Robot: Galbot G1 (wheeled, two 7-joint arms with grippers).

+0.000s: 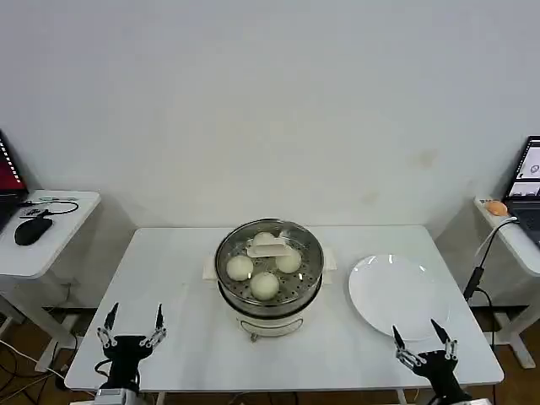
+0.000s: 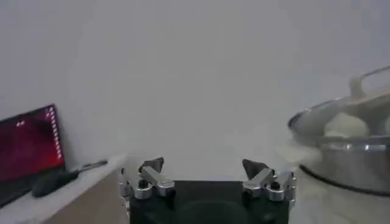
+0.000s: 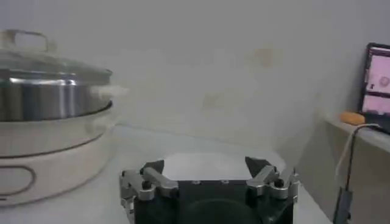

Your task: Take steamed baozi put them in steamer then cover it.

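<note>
- With both arms moving above the near table edge, I see one steamer (image 1: 269,291) at the centre of the white table (image 1: 177,287), white side handles out.
- One cover (image 1: 270,253) sits on the steamer, cream bar handle on top.
- Baozi count through the glass: three clear, steamed baozi (image 1: 265,285) nearest me, one left of it, one right; a fourth at the back is partly hidden by the handle.
- One white plate (image 1: 392,295) right of the steamer, not touching it, bare.
- Left gripper (image 1: 132,325) near the front-left corner, fingers spread wide, holding nothing.
- Right gripper (image 1: 424,344) at the front-right, just beside the plate's near rim, fingers wide, holding nothing.
- Side desks: one mouse (image 1: 32,229) left, one orange object (image 1: 496,207) right.
</note>
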